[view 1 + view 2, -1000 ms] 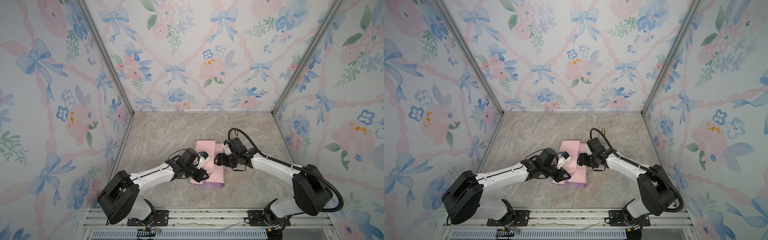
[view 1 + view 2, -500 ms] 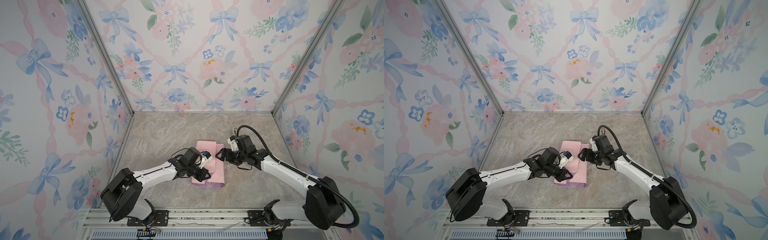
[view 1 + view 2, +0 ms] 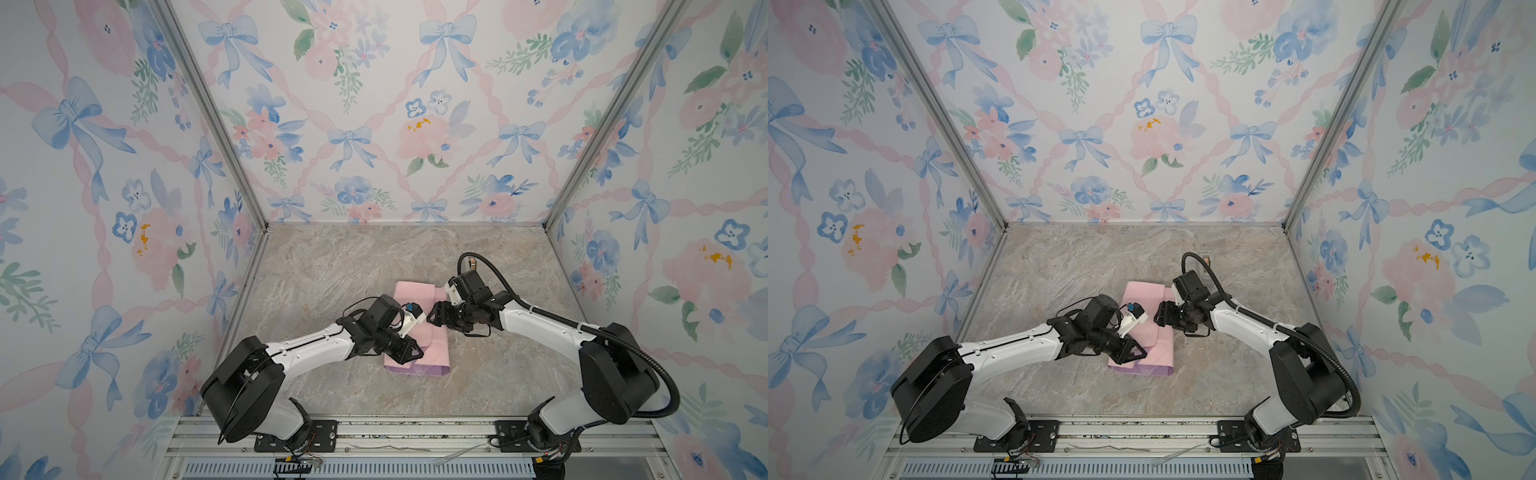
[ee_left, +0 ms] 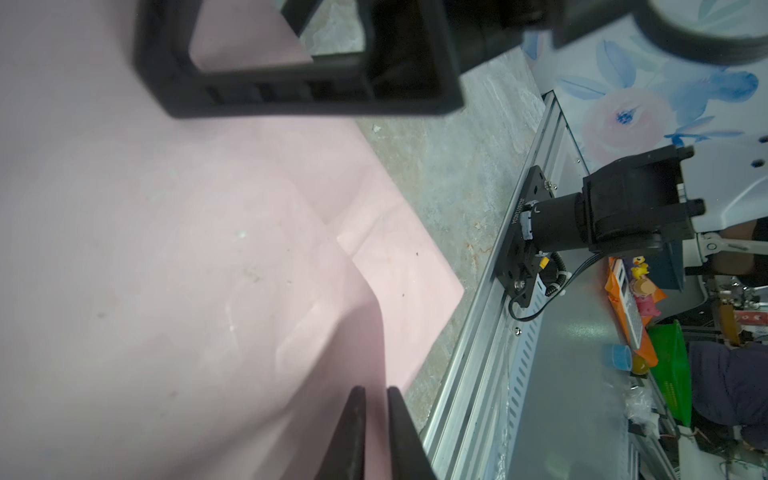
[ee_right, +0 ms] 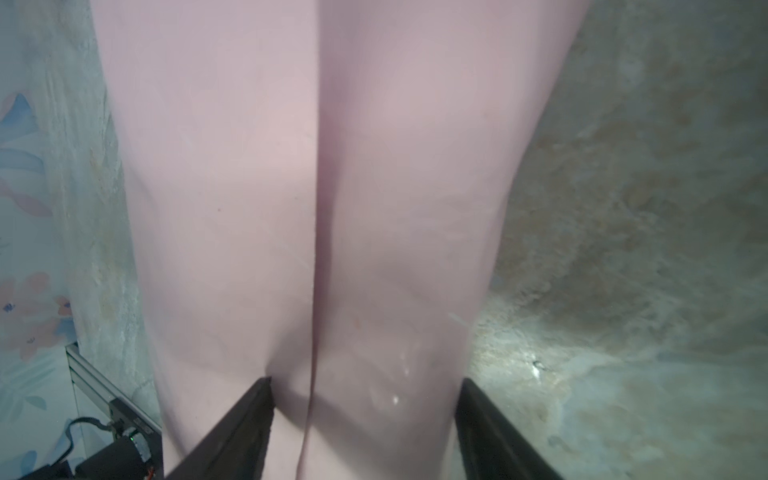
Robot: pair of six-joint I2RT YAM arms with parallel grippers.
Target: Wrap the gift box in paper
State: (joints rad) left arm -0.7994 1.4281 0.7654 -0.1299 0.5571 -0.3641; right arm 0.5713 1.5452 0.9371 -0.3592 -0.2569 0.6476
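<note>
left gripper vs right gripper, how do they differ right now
Left gripper's jaws stand almost together; right gripper's stand wide apart. Left gripper is at the paper's near end; right gripper straddles its seam farther back. Both hang low over the pink paper.

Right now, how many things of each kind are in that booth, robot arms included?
Robot arms: 2 (left arm, right arm)
Pink paper: 1, folded into a bundle
Small half-hidden item behind the right arm: 1
Total: 4
</note>
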